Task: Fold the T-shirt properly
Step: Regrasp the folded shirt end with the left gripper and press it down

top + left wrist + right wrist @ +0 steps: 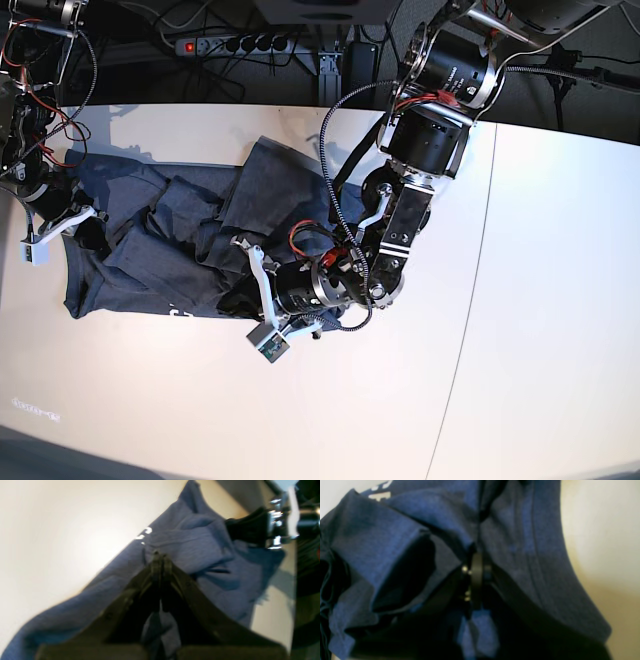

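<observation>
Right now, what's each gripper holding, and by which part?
Both are shut on the T-shirt. The left gripper pinches a fold of fabric near the white lettering. The right gripper pinches bunched fabric beside a sleeve opening.

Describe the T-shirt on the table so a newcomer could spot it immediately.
Look at the white table, left half. The T-shirt lies there bunched and creased, dark heathered blue-grey, pinched by the left gripper and the right gripper. It is the only cloth there, with white lettering peeking out at its near edge.
</observation>
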Action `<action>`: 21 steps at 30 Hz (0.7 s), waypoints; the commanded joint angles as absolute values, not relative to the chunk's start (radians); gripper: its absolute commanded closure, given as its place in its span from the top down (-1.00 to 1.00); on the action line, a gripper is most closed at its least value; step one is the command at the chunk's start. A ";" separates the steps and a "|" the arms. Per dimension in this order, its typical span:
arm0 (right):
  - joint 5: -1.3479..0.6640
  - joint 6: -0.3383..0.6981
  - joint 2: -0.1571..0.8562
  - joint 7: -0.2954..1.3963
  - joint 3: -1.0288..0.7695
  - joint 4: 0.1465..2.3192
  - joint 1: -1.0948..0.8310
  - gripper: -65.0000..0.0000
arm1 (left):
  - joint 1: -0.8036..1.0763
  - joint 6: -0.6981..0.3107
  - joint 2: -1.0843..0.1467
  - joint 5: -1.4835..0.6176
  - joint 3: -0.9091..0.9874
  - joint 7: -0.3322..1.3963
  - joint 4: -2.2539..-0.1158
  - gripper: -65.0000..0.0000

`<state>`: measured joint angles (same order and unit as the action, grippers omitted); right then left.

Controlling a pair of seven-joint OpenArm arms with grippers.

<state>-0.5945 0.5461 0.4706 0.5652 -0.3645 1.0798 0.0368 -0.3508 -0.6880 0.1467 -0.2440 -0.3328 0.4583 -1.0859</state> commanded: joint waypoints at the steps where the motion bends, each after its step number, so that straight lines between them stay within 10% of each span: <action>1: -0.557 0.546 0.484 0.607 -0.366 1.081 0.038 -1.00 | -0.385 -0.698 0.157 -0.243 -0.332 0.411 -1.082 -1.00; 21: -0.558 0.546 0.484 0.606 -0.366 1.081 0.039 -1.00 | -0.438 -0.698 0.036 -0.208 -0.209 0.273 -0.786 -1.00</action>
